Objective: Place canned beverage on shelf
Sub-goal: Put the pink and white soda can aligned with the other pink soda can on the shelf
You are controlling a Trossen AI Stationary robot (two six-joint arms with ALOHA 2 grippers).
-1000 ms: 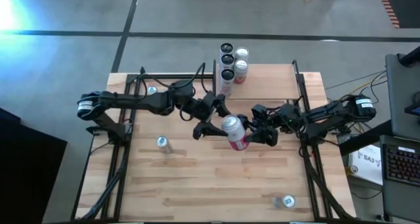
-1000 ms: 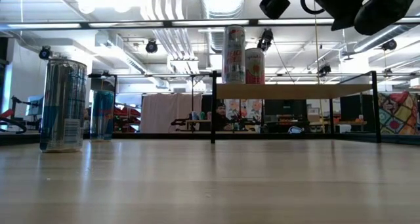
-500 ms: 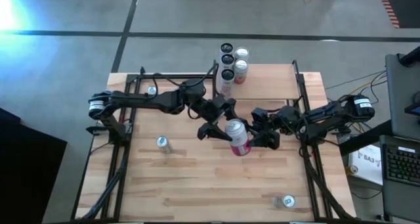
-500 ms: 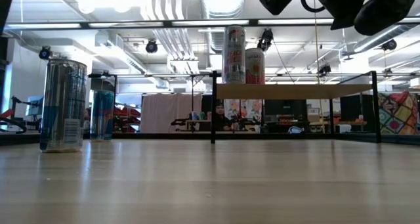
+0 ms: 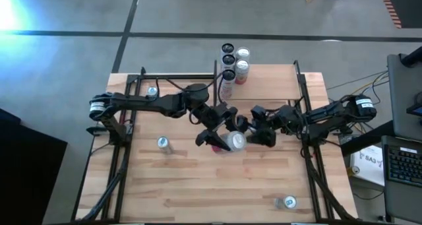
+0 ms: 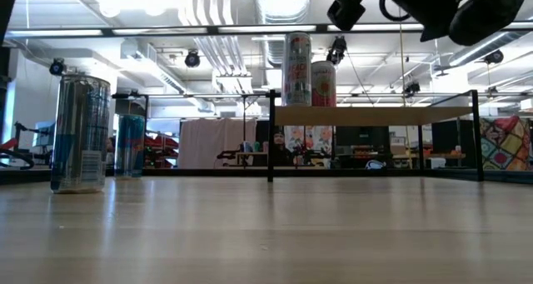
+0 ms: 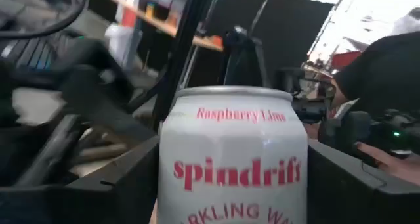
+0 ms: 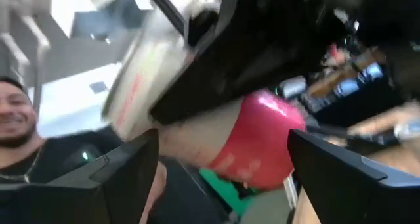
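A white and pink can (image 5: 234, 141) labelled Spindrift is held above the middle of the table, and my left gripper (image 5: 223, 135) is shut on it; it fills the left wrist view (image 7: 233, 165). My right gripper (image 5: 259, 130) is open just to the can's right, and the can's pink end (image 8: 259, 145) shows beyond its fingers. The shelf (image 5: 270, 83) is the pale panel at the table's far right. It carries several cans (image 5: 229, 65) at its left end, two of which show in the low view (image 6: 297, 67). My left gripper pinches the can's side wall (image 7: 167, 184) between its two fingers (image 7: 108, 184), one on each side of the body. The fingers come roughly level from the table's left. The can is lifted clear of the table, its silver top (image 5: 237, 140) turned up.
Loose cans stand on the table at the left (image 5: 163, 144), the far left (image 5: 153, 90) and the near right (image 5: 287, 202). Two of them show in the low view (image 6: 81, 134). Black frame rods (image 5: 300, 106) run along the shelf and the table's sides. A person shows in the right wrist view (image 8: 20, 119).
My left gripper has moved toward the table's right and near edge and closed around the can. The can has turned from lying slanted, pink end toward the near edge, to pink end toward the left, and has shifted slightly left.
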